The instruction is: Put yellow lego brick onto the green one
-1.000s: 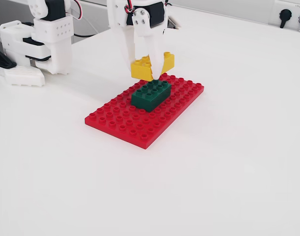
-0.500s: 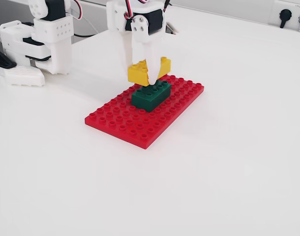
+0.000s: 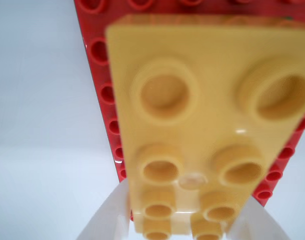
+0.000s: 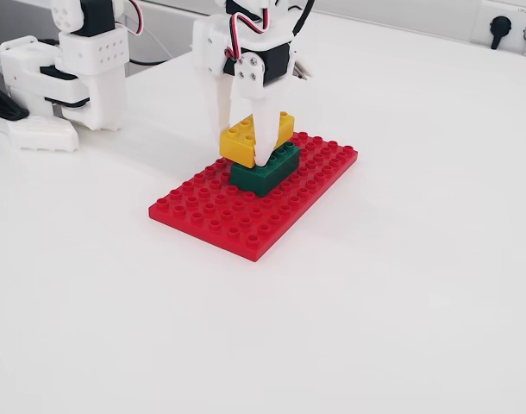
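Jaws clamped on yellow brick (image 4: 246, 138), tilted atop green brick (image 4: 265, 172), around baseplate's (image 4: 246, 224) middle.

The white arm reaches down from the top of the fixed view, wrist servo with its red and black wires sitting right above the tool (image 4: 246, 142). The tool points straight down, its two white fingers (image 4: 264, 129) long and tapered, tips lowest. They're closed in on the yellow lego brick (image 4: 250, 138), one finger on each long side. In the wrist view the two white tips (image 3: 107, 217) come in from the bottom corners, the brick clamped between them.
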